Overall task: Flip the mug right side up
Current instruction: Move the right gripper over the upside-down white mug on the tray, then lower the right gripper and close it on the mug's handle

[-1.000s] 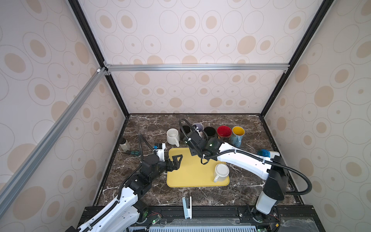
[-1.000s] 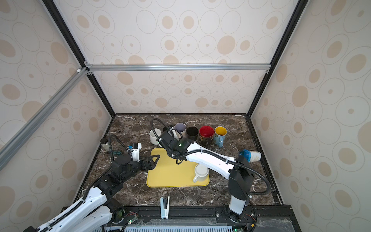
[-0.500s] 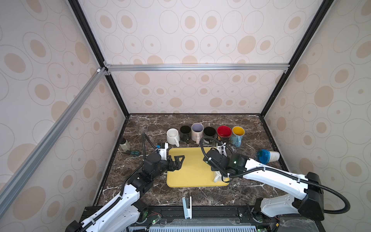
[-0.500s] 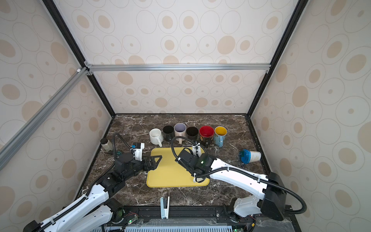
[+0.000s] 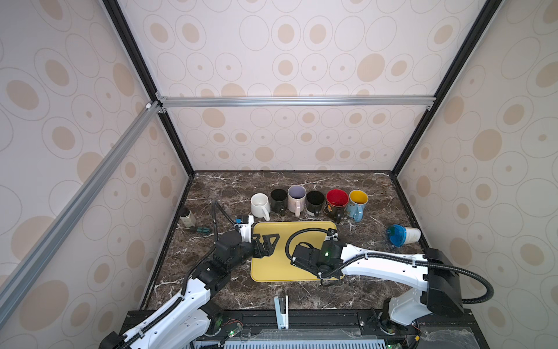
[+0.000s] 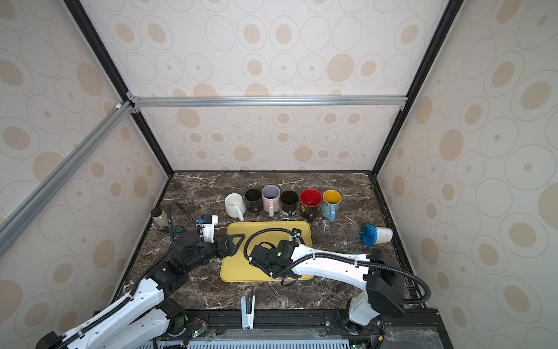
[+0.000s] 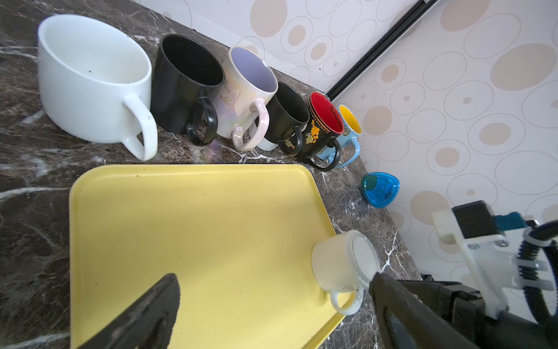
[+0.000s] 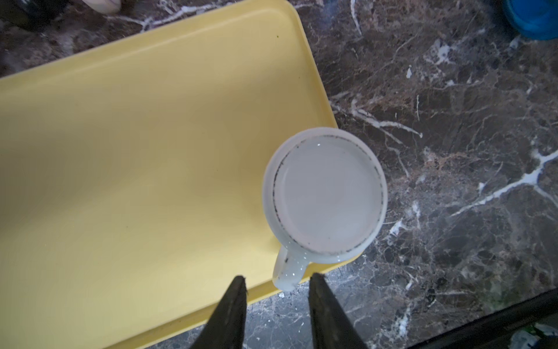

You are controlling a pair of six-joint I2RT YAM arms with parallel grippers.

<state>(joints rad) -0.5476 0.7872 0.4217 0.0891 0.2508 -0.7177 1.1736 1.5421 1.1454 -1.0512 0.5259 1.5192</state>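
Right hand [image 8: 277, 276] newly down astride handle [image 8: 287, 267] of inverted mug [image 8: 324, 193], unclenched; left hand [image 7: 273, 276] wide, empty.

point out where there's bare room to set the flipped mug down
The yellow tray is mostly bare up to the upside-down mug at its corner. The marble between tray and blue-lidded cup is free. The mug row is crowded.

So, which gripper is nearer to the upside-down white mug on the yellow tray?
Right. The right gripper flanks the handle of the mug; the left gripper is across the tray, over its opposite edge.
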